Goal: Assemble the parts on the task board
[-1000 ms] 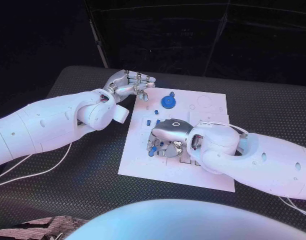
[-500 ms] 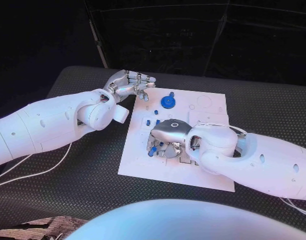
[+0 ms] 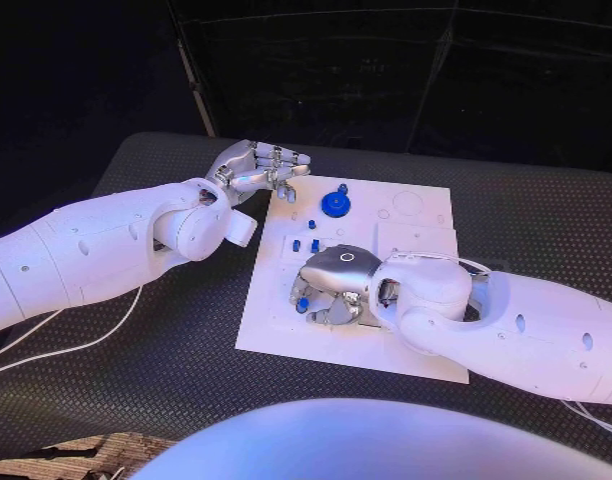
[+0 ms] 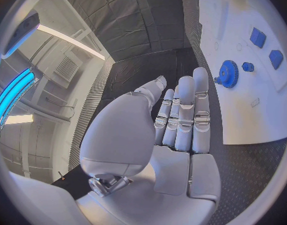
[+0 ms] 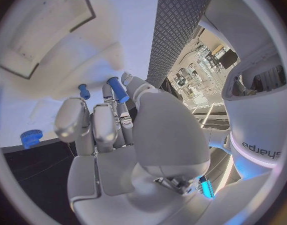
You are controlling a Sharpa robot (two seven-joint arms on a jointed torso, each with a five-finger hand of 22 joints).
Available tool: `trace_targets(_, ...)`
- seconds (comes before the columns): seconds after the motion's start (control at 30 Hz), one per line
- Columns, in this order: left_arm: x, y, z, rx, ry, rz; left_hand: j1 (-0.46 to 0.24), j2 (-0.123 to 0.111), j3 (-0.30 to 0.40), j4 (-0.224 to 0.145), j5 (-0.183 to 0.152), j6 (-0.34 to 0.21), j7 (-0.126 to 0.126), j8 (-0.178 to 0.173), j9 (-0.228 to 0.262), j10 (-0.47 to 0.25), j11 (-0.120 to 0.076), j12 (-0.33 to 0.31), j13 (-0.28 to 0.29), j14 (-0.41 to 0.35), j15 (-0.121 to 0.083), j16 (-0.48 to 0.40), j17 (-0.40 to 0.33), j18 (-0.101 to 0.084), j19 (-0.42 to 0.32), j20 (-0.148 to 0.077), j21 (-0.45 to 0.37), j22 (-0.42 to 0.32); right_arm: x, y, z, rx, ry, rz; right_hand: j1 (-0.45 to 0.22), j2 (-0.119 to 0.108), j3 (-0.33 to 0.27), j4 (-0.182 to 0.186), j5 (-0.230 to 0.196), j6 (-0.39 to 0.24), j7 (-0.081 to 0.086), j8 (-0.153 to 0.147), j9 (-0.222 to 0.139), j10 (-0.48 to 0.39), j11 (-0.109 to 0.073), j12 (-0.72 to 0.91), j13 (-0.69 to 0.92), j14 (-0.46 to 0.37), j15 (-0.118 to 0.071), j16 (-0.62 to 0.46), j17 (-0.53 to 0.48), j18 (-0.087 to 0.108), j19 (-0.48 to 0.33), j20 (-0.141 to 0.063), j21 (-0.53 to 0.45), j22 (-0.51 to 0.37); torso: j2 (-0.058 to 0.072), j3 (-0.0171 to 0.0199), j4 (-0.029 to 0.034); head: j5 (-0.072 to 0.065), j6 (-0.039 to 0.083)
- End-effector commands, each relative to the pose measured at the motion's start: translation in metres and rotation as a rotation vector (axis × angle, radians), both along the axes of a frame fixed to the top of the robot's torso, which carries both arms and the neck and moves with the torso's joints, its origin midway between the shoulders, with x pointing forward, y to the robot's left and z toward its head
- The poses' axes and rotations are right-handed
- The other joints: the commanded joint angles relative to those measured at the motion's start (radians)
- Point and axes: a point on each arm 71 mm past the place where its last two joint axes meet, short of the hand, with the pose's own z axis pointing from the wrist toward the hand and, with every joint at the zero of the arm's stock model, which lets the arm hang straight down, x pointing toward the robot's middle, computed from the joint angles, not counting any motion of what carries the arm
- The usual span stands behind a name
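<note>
The white task board (image 3: 419,212) lies in the middle of the table. On its far part stands a blue gear (image 3: 335,205) (image 4: 229,74), with two small blue pieces (image 3: 305,245) nearer me. My right hand (image 3: 338,283) hangs low over the board's near left part. In the right wrist view it pinches a blue peg (image 5: 116,89) between thumb and fingertips. Another small blue peg (image 5: 85,91) stands on the board just beyond. My left hand (image 3: 257,165) hovers off the board's far left corner, holding nothing, its fingers (image 4: 184,112) stretched out together.
The board (image 4: 243,110) also carries a small blue knob (image 4: 247,66) beside the gear and two flat blue pieces (image 4: 258,37). Black textured table (image 3: 148,340) surrounds the board. A white cable (image 3: 47,350) trails under my left arm.
My right hand has slid a little toward me and to the left over the board, with the peg in it. The left hand has stayed where it was.
</note>
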Motion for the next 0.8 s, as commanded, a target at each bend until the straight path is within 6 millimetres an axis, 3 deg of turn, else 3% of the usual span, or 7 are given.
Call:
trace_targets(0.03, 0.000, -0.002, 0.002, -0.008, -0.004, -0.013, 0.001, 0.008, -0.004, -0.001, 0.001, -0.001, -0.002, 0.002, 0.002, -0.006, 0.000, 0.004, 0.001, -0.006, -0.001, -0.005, -0.001, 0.021, -0.001, 0.007, -0.004, -0.001, -0.001, 0.001, 0.004, 0.036, -0.013, 0.005, -0.009, 0.001, -0.010, -0.001, 0.002, -0.018, -0.002, -0.006, 0.000, -0.012, 0.001, 0.007, 0.002, 0.009, 0.003, -0.006, -0.004, -0.004, -0.004, 0.003, -0.006, -0.003, 0.001, 0.0007, -0.0003, 0.000, 0.000)
trace_targets(0.13, 0.000, -0.002, 0.002, -0.008, -0.003, -0.014, 0.001, 0.008, -0.004, -0.001, 0.001, -0.001, -0.002, 0.002, 0.002, -0.006, 0.000, 0.004, 0.001, -0.006, -0.001, -0.005, -0.001, 0.021, -0.001, 0.007, -0.004, -0.001, -0.001, 0.001, 0.004, 0.044, -0.014, 0.005, -0.008, 0.004, -0.021, -0.007, 0.002, -0.064, -0.015, -0.007, 0.000, -0.029, 0.002, 0.014, 0.002, 0.007, 0.003, -0.014, -0.017, -0.002, -0.009, 0.003, -0.015, -0.017, 0.001, 0.0008, -0.0006, 0.000, 0.000)
trace_targets(0.53, 0.000, -0.002, 0.001, -0.007, -0.001, -0.015, 0.001, 0.008, -0.004, -0.001, 0.001, -0.001, -0.002, 0.002, 0.002, -0.006, 0.000, 0.004, 0.001, -0.006, -0.001, -0.005, -0.001, 0.021, -0.001, 0.007, -0.004, -0.001, -0.001, -0.004, 0.010, 0.123, -0.046, -0.020, -0.008, 0.010, -0.030, -0.011, 0.004, -0.084, -0.013, -0.005, 0.001, -0.030, 0.000, 0.033, 0.004, 0.006, 0.001, -0.020, -0.025, 0.000, -0.011, 0.001, -0.021, -0.025, 0.001, 0.0010, 0.0000, -0.005, 0.000)
trace_targets(0.7, 0.000, -0.001, 0.001, -0.005, 0.000, -0.015, 0.001, 0.008, -0.004, -0.001, 0.001, -0.001, -0.002, 0.002, 0.002, -0.006, 0.000, 0.004, 0.001, -0.006, -0.001, -0.005, -0.001, 0.021, -0.001, 0.007, -0.004, -0.001, -0.002, -0.020, 0.018, 0.205, -0.072, -0.053, -0.014, 0.006, -0.049, -0.012, 0.001, -0.098, -0.011, -0.004, 0.002, -0.053, 0.002, 0.041, 0.003, 0.003, 0.003, -0.030, -0.042, 0.004, -0.022, 0.002, -0.038, -0.053, 0.000, 0.0021, -0.0018, -0.013, 0.000)
trace_targets(0.8, 0.000, 0.001, 0.001, -0.004, 0.000, -0.012, 0.001, 0.008, -0.004, -0.001, 0.001, -0.001, -0.002, 0.002, 0.002, -0.006, 0.000, 0.004, 0.001, -0.006, -0.001, -0.005, -0.001, 0.021, -0.001, 0.007, -0.004, -0.001, -0.002, -0.041, 0.023, 0.257, -0.048, -0.105, -0.025, 0.003, -0.072, -0.006, -0.001, -0.099, 0.000, -0.002, 0.003, -0.056, 0.001, 0.056, 0.005, 0.000, 0.003, -0.039, -0.058, 0.007, -0.028, 0.001, -0.049, -0.068, -0.002, 0.0021, -0.0042, -0.024, 0.000)
